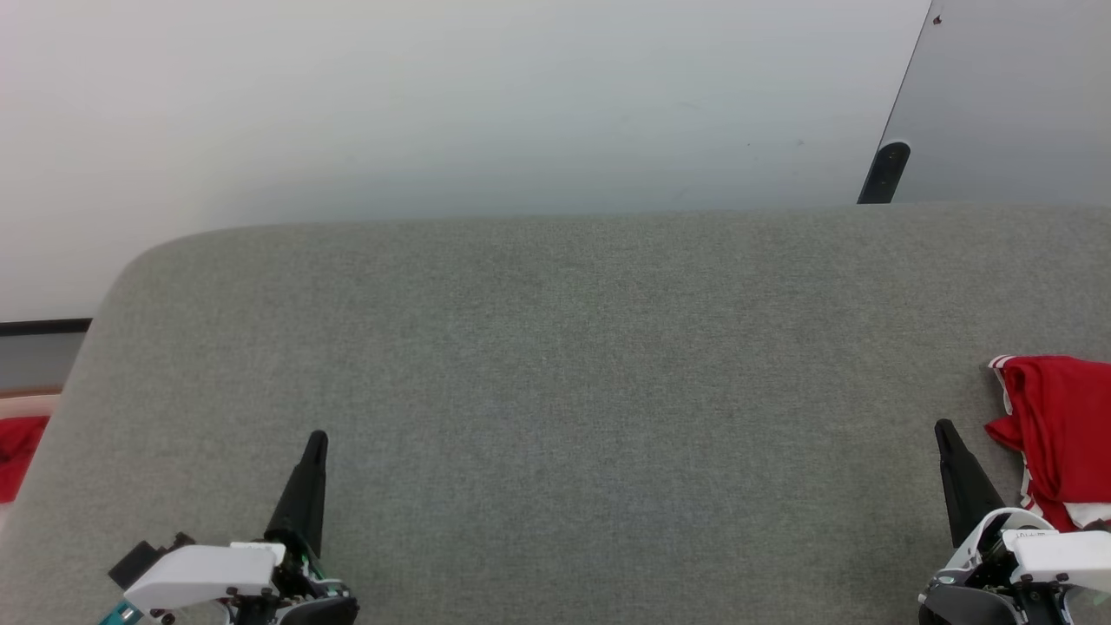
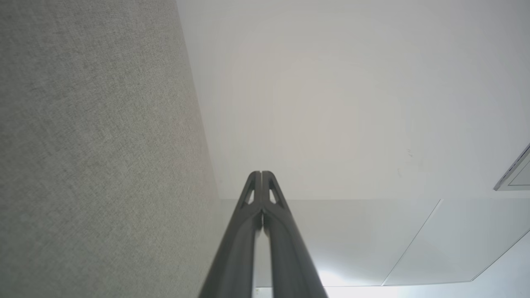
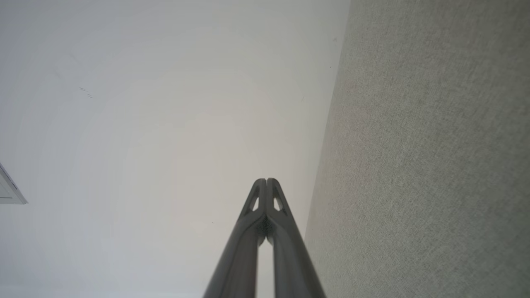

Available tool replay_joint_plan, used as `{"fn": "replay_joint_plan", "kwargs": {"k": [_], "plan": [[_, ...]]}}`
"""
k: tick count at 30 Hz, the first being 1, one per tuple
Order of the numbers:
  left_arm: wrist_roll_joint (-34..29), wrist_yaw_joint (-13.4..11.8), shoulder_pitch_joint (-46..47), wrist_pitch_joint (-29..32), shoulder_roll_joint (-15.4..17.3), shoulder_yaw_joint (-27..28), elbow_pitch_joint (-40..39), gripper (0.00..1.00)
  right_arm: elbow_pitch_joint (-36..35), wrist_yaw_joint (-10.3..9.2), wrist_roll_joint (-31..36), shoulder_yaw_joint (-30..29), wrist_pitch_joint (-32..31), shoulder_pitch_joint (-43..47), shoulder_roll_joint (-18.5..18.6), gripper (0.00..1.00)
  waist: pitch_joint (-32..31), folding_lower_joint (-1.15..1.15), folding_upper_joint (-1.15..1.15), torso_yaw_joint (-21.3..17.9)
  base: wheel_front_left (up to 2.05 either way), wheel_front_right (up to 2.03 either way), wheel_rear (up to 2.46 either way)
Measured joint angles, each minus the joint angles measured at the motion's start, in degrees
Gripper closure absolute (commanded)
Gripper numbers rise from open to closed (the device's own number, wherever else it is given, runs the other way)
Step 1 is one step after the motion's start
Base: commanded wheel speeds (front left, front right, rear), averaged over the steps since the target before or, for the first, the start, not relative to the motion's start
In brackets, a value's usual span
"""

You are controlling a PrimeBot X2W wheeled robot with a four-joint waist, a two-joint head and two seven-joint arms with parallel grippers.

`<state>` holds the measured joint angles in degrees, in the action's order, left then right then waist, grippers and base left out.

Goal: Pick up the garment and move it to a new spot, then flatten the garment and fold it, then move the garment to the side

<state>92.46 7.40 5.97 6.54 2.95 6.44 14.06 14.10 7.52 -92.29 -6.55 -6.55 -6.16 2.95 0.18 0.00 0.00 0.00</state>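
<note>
Garment (image 1: 1061, 434) lies folded at the grey counter's (image 1: 555, 391) right edge in the head view, just beside the right gripper (image 1: 943, 428); left gripper (image 1: 318, 438) sits near left. Left wrist view — jaws clenched, empty. Right wrist view — jaws clenched, empty.

We see the grey desk (image 1: 555, 365) open across the middle of the frame; the garment (image 1: 1063, 434) crowds its right edge.
</note>
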Motion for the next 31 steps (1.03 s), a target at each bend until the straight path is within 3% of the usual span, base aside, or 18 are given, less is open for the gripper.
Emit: {"fn": "replay_joint_plan", "kwargs": {"k": [31], "plan": [[0.00,0.00,0.01,0.01,-0.03,0.03,0.00,1.00,0.00,0.00,0.00,0.00,0.00,0.00,-0.01,1.00,0.00,0.00,0.00,0.00,0.00,0.00,0.00]]}}
